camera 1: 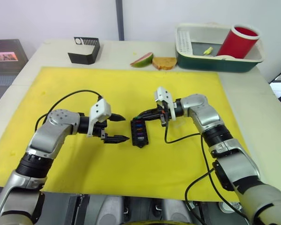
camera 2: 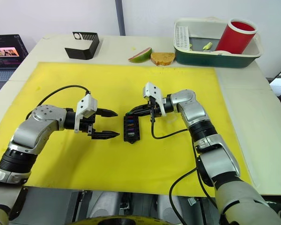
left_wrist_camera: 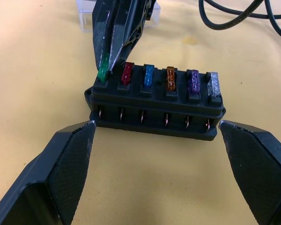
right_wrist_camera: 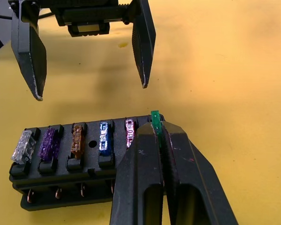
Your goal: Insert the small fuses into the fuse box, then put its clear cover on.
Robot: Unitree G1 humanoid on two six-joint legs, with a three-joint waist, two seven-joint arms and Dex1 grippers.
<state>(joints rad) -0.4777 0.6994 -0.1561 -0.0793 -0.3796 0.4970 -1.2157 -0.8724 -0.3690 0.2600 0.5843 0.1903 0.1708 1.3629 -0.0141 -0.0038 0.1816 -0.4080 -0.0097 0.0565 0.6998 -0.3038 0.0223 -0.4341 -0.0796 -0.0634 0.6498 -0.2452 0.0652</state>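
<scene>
Pinching the green fuse [right_wrist_camera: 155,121] between closed fingers, the right gripper [camera 1: 141,116] is pressing it into the end slot of the fuse box [camera 1: 139,132], which is sitting on the yellow mat [camera 1: 187,93]. Five other fuses [left_wrist_camera: 171,78] are sitting in their slots. The left gripper [camera 1: 121,128] is hovering just beside the box, fingers spread wide.

A lab bench: yellow mat [camera 1: 131,93], laptop [camera 2: 7,51], dish tub [camera 1: 215,58] of props.
</scene>
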